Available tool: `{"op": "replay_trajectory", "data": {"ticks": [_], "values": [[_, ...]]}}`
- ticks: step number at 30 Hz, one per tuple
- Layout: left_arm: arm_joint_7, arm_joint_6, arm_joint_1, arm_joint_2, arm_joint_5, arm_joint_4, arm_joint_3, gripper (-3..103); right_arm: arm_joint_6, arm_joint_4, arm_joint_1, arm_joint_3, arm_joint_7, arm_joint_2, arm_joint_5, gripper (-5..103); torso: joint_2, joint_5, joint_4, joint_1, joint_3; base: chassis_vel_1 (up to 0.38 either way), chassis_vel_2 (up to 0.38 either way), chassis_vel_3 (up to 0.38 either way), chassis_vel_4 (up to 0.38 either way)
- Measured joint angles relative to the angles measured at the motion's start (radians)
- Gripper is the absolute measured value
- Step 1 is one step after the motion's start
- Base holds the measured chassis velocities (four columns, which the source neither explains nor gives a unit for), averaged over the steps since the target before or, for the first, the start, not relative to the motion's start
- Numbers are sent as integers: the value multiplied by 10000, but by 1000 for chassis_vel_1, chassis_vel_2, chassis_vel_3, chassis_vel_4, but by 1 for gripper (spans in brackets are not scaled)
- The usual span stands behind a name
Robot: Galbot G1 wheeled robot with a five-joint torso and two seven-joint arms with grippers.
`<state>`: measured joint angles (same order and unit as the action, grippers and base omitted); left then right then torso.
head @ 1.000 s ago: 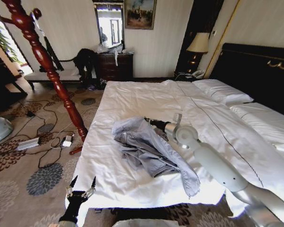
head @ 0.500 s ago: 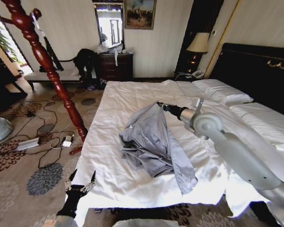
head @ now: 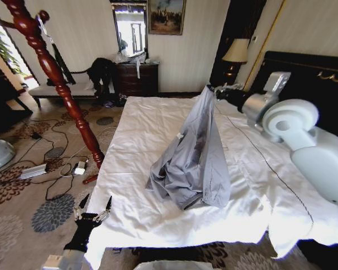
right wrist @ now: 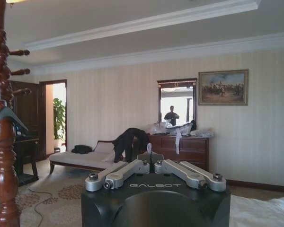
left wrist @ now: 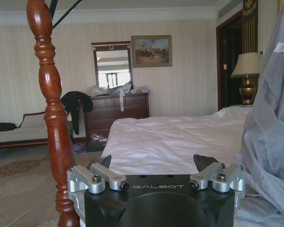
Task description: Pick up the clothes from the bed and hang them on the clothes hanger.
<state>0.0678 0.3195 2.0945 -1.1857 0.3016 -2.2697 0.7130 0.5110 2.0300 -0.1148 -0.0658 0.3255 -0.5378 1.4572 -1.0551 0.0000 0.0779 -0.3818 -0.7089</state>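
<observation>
Lift step: right gripper clamped on shirt, which drapes below to bed. Left gripper apart, idle. Next: carry to hanger.

A: Head view. Right claw tips buried in the shirt collar; grip point not visible. Bed cut off at the right edge; its headboard partly behind the arm.

B: Left wrist view: shirt cropped at the right edge. Wooden post runs past top and bottom.

A: Hanger on the post: too small to confirm.
</observation>
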Motion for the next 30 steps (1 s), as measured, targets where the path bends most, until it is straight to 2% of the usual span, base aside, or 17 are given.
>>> {"op": "replay_trajectory", "data": {"ticks": [2, 4, 7, 11, 12, 16, 18, 22, 23, 24, 27, 28, 29, 30], "values": [[-7, 4, 29, -1, 33, -85, 109, 99, 117, 208, 303, -27, 240, 78, 491, 0, -1, -2, -2, 0, 0, 0, 0, 0, 0], [-8, -52, 9, -9, 126, -218, 293, 99, 221, 438, 240, -127, 302, 286, 574, 0, -1, -5, -4, 0, 1, 0, 0, 0, 0], [-5, -228, -60, -23, 284, -461, 516, 98, 230, 517, -331, -361, 261, 495, 247, 0, -1, -4, -1, 1, 1, 0, 0, 0, 0], [162, -1153, -521, 538, 1424, -1393, 1223, 98, 188, 506, -2465, -1320, 88, 950, -602, 0, 0, 9, 5, -1, 0, 0, 0, 0, 0], [162, -1153, -521, 538, 1424, -1393, 1223, 98, 188, 506, -2465, -1320, 88, 950, -602, 0, 0, 9, 5, -1, 0, 0, 0, 0, 0], [1124, -2548, -1683, 1927, 3205, -2014, 2000, 98, 94, 580, -3242, -1773, 30, 1233, -755, 0, -1, -4, 2, -1, 0, 0, 0, 0, 0], [1270, -2708, -1856, 2158, 3427, -2038, 2092, 98, 83, 583, -3288, -1806, 30, 1251, -756, 0, -1, -6, 2, -1, 0, 0, 0, 0, 0], [2213, -3836, -3096, 3778, 5527, -2257, 2919, 98, 23, 662, -3626, -1950, 40, 1274, -895, 0, 0, -3, 1, -2, -1, 0, 0, 0, 0], [2213, -3836, -3096, 3778, 5527, -2257, 2919, 98, 23, 662, -3626, -1950, 40, 1274, -895, 0, 0, -3, 1, -2, -1, 0, 0, 0, 0], [2352, -4016, -3334, 4075, 5955, -2294, 3111, 98, 13, 670, -3680, -1969, 51, 1272, -928, 0, 0, -5, 0, -1, -1, 0, 0, 0, 0], [3016, -4706, -4281, 5236, 8203, -2355, 3812, 98, -19, 739, -3823, -1999, 145, 1241, -993, 0, 0, 1, 0, -2, -1, 0, 0, 0, 0], [3183, -4854, -4552, 5516, 8767, -2354, 3897, 98, -23, 757, -3826, -1998, 176, 1239, -994, 0, 0, -1, -1, -2, -1, 0, 0, 0, 0], [3183, -4854, -4552, 5516, 8767, -2354, 3897, 98, -23, 757, -3826, -1998, 176, 1239, -994, 0, 0, -1, -1, -2, -1, 0, 0, 0, 0], [3429, -5031, -5019, 5899, 9505, -2358, 3968, 98, -28, 791, -3823, -1989, 200, 1248, -993, 0, 0, -1, 0, -2, -1, 0, 0, 0, 0]]}}
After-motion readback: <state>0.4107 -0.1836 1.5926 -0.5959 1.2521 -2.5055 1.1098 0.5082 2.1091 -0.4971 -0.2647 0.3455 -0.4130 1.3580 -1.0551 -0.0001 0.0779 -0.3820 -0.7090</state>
